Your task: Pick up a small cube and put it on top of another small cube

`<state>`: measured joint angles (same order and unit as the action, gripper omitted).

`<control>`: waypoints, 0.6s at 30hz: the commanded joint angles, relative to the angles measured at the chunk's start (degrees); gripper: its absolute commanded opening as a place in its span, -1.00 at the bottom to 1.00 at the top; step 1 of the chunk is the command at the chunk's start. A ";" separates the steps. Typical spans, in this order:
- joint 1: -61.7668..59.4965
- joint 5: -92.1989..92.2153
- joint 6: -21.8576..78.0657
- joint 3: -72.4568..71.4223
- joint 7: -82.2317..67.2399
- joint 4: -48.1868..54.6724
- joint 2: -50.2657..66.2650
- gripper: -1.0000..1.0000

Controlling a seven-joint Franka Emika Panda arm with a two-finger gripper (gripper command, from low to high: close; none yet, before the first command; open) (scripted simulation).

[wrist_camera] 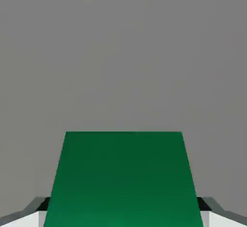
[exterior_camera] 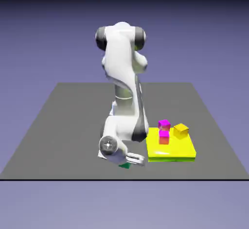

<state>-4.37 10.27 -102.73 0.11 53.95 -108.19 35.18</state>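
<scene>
The small teal-green cube [wrist_camera: 123, 180] fills the bottom of the hand view, large, with a grey finger tip [wrist_camera: 30, 212] at its left side and another at its right. My gripper [wrist_camera: 123, 219] is shut on it, low at the grey table. In the exterior view only a green sliver of the cube [exterior_camera: 125, 165] shows under the hand near the table's front edge; the gripper [exterior_camera: 127, 163] itself is mostly hidden by the wrist. Two small magenta cubes [exterior_camera: 164, 124] [exterior_camera: 164, 136] and a yellow cube [exterior_camera: 180, 130] sit on a yellow slab to the exterior view's right.
The flat yellow slab [exterior_camera: 172, 150] lies just to the exterior view's right of the hand. The white arm [exterior_camera: 124, 77] bends down over the table's front middle. Grey table [wrist_camera: 123, 52] fills the rest of the hand view.
</scene>
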 commanded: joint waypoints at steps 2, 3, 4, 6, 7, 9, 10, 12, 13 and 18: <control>-0.10 -0.30 1.49 0.08 0.17 0.97 -0.51 -1.00; 1.87 -1.44 2.52 -1.76 -0.02 -0.20 -2.58 -1.00; 3.84 -2.58 3.55 -3.61 -0.21 -1.37 -4.66 -1.00; 7.78 -4.86 5.61 -7.31 -0.60 -3.72 -8.81 -1.00; 9.76 -6.00 6.64 -9.16 -0.79 -4.90 -10.89 -1.00; 13.70 -8.27 8.70 -12.86 -1.17 -7.25 -15.04 -1.00; 15.65 -9.40 9.72 -14.70 -1.36 -8.41 -17.10 -1.00; 15.96 -9.58 9.88 -14.99 -1.39 -8.59 -17.42 -1.00; 16.00 -9.65 7.45 -14.95 -1.37 -10.67 -17.06 -1.00; 16.10 -9.87 0.17 -14.83 -1.30 -16.88 -15.97 1.00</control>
<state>11.73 0.41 -102.57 -14.72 52.65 -125.07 19.22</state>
